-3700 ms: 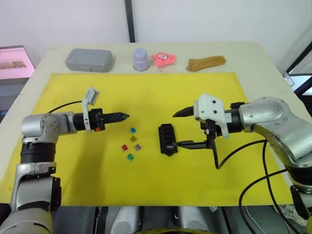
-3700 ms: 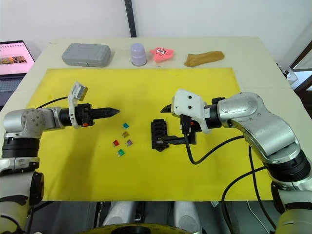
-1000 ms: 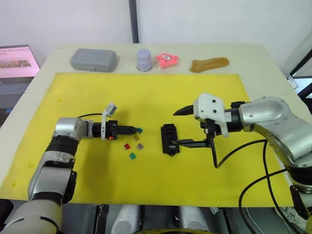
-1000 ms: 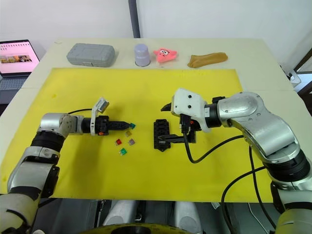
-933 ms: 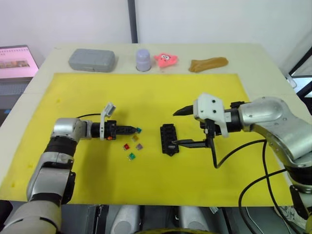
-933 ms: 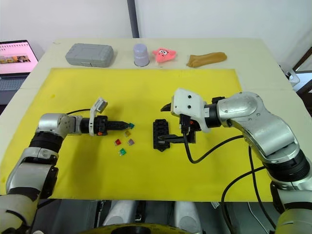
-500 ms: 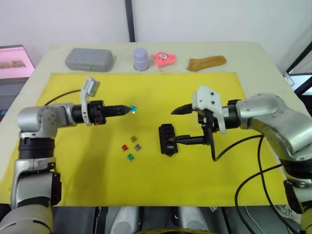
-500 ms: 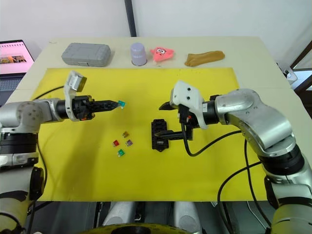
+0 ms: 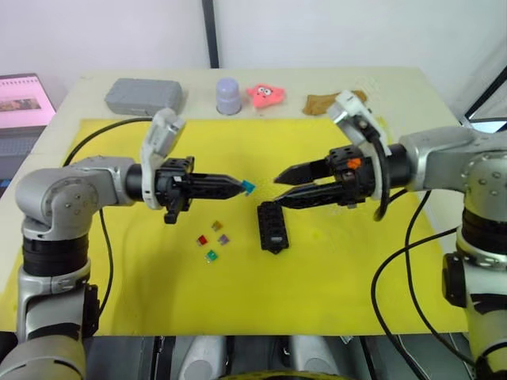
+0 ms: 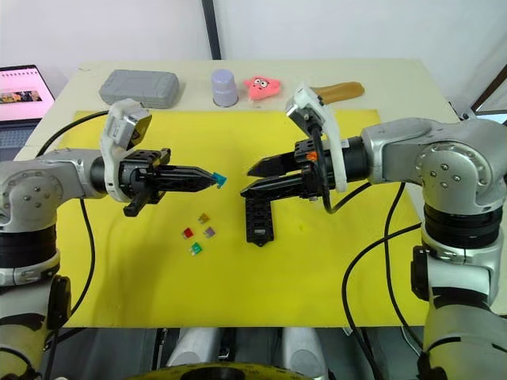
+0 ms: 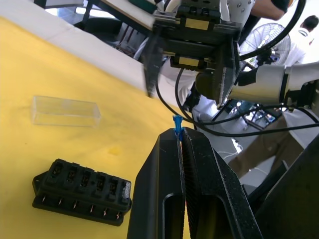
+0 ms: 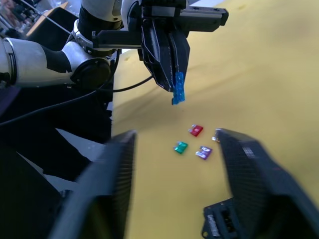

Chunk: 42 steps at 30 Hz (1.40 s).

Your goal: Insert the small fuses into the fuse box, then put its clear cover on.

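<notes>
Left pincer: left gripper pinched shut on the teal fuse, raised above the yellow mat, aimed toward the right arm.
Loose fuses: yellow-brown fuse, red fuse, purple-brown fuse and green fuse lie on the mat, just left of the fuse box; a grey one is in the box.
Fuse box: fuse box flat on the mat under the right fingers; end slot holds a grey fuse, the other slots appear empty in the left wrist view.
Right pincer: right gripper spread apart, holding nothing, facing the teal fuse.
Clear cover: clear cover lies on the mat, beside the box, not yet fitted.
Progress: judged early; one fuse seated, cover still off.
</notes>
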Tool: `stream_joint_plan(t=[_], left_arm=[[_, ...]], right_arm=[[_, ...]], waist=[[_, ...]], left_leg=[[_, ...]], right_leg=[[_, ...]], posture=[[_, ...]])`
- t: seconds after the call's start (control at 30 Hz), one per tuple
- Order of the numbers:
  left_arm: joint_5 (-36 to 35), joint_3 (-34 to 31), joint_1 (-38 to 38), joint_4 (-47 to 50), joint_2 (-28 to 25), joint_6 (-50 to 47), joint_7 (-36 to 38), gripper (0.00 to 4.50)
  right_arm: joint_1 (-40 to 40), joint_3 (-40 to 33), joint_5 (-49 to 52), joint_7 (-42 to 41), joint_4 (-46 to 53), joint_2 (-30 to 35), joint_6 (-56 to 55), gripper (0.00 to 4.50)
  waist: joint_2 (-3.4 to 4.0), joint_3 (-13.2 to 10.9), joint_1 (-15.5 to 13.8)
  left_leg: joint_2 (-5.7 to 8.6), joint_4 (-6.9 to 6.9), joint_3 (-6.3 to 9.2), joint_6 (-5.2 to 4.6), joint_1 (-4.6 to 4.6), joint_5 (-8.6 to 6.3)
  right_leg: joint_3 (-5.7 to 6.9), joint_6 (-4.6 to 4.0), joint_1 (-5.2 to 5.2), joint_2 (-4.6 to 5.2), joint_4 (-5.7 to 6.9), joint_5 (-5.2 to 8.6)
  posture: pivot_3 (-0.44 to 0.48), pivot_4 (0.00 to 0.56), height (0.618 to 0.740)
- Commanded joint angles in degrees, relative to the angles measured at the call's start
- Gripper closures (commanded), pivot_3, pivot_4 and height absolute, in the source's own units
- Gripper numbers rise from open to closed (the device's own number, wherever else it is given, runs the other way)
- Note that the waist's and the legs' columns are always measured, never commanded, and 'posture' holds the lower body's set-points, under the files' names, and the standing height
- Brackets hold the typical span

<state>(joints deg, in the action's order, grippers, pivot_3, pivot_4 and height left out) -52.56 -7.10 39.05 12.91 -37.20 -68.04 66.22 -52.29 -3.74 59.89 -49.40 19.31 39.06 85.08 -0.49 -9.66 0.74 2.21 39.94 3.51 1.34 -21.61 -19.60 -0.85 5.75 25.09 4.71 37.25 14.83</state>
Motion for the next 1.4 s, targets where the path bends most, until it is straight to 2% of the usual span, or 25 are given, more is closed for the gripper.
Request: stream_joint_plan(t=[0.03, 0.33, 0.43, 0.47, 0.87, 0.97, 1.0, 1.03, 1.23, 1.37, 1.4], left_arm=[[-1.16, 1.05, 1.00, 1.33, -0.20, 2.13, 0.23, 4.50], [-1.53, 3.14, 1.39, 1.21, -0.20, 4.30, -0.09, 4.50], [-1.73, 3.31, 1.22, 1.24, -0.42, 4.61, -0.18, 4.50], [-1.67, 3.35, 1.12, 1.23, -0.53, 4.78, -0.13, 4.50], [-1.85, 3.34, 0.69, 1.18, -1.21, 5.45, -0.30, 4.50], [-1.96, 3.36, 0.60, 1.26, -1.24, 5.52, -0.45, 4.50], [-2.04, 3.38, 0.57, 1.27, -1.27, 5.54, -0.50, 4.50], [-2.06, 3.47, 0.53, 1.23, -1.29, 5.60, -0.58, 4.50], [-1.68, 4.02, 0.01, 1.56, -1.67, 6.11, -0.68, 4.50], [1.44, 5.95, -0.30, 2.02, -3.11, 8.30, -0.81, 4.50], [3.28, 7.19, -0.70, 2.41, -4.08, 9.99, -0.12, 3.88]], right_arm=[[-2.16, -2.53, 3.05, 3.49, -0.21, -2.07, 2.31, 1.78], [-2.65, -3.50, 6.96, 8.96, -0.74, -5.82, 4.19, 1.78], [-2.44, -3.56, 7.99, 10.16, -0.66, -6.34, 4.23, 2.55], [-2.35, -3.34, 8.05, 10.55, -0.57, -6.42, 4.13, 3.04], [-1.77, -2.74, 9.42, 11.70, -0.13, -5.37, 3.83, 3.04], [-1.69, -2.71, 9.67, 11.80, -0.02, -5.20, 3.73, 3.79], [-1.68, -2.66, 9.67, 11.84, -0.03, -5.17, 3.66, 4.34], [-1.69, -2.59, 9.63, 11.90, -0.10, -5.15, 3.55, 4.48], [-1.81, -2.19, 9.36, 11.98, 0.26, -5.00, 3.16, 4.48], [-1.70, 0.27, 6.69, 10.93, 2.26, -3.12, 1.07, 4.48], [-1.32, 2.48, 4.35, 9.90, 3.95, -1.29, -0.83, 4.50]], waist=[[0.00, 0.00, -0.01], [0.01, 0.00, 0.07], [0.01, 0.00, 0.08], [0.00, 0.00, 0.07], [0.01, 0.00, 0.10], [0.01, 0.00, 0.10], [0.01, 0.00, 0.08], [0.01, 0.00, 0.10], [0.01, 0.00, 0.09], [0.01, -0.01, 0.07], [0.01, -0.01, 0.07]], left_leg=[[0.00, 0.00, 0.00, 0.00, 0.00, 0.00], [-0.01, 0.00, 0.00, 0.00, 0.00, 0.00], [0.00, 0.00, -0.01, 0.00, 0.00, 0.00], [0.00, 0.00, -0.01, 0.00, 0.00, 0.00], [0.00, -0.01, -0.01, -0.01, 0.00, 0.00], [0.00, -0.01, -0.01, -0.01, 0.00, 0.00], [0.00, -0.01, -0.01, -0.01, 0.00, 0.00], [0.00, -0.01, -0.01, -0.01, 0.00, 0.00], [-0.01, -0.01, -0.01, -0.01, 0.00, 0.00], [-0.01, -0.01, -0.01, -0.01, 0.00, 0.00], [-0.01, -0.01, -0.01, -0.01, 0.00, 0.00]], right_leg=[[0.00, 0.00, 0.00, 0.00, 0.01, 0.00], [0.00, 0.00, 0.02, -0.03, 0.01, 0.00], [0.01, 0.00, 0.02, -0.05, 0.01, 0.00], [0.01, 0.00, 0.02, -0.05, 0.01, 0.00], [0.03, 0.00, 0.02, -0.11, 0.01, 0.00], [0.03, 0.00, 0.02, -0.11, 0.01, 0.00], [0.03, 0.00, 0.02, -0.10, 0.01, 0.00], [0.03, 0.00, 0.02, -0.10, 0.01, 0.00], [0.03, 0.00, 0.02, -0.10, 0.01, 0.00], [0.02, 0.00, 0.02, -0.10, 0.01, 0.00], [0.03, 0.00, 0.02, -0.11, 0.01, 0.00]], posture=[[0.000, 0.150, 0.740], [0.000, 0.150, 0.740], [0.000, 0.150, 0.740], [0.000, 0.150, 0.740], [0.000, 0.150, 0.740], [0.000, 0.150, 0.740], [0.000, 0.150, 0.740], [0.000, 0.150, 0.740], [0.000, 0.150, 0.740], [0.000, 0.150, 0.740], [0.000, 0.150, 0.740]])
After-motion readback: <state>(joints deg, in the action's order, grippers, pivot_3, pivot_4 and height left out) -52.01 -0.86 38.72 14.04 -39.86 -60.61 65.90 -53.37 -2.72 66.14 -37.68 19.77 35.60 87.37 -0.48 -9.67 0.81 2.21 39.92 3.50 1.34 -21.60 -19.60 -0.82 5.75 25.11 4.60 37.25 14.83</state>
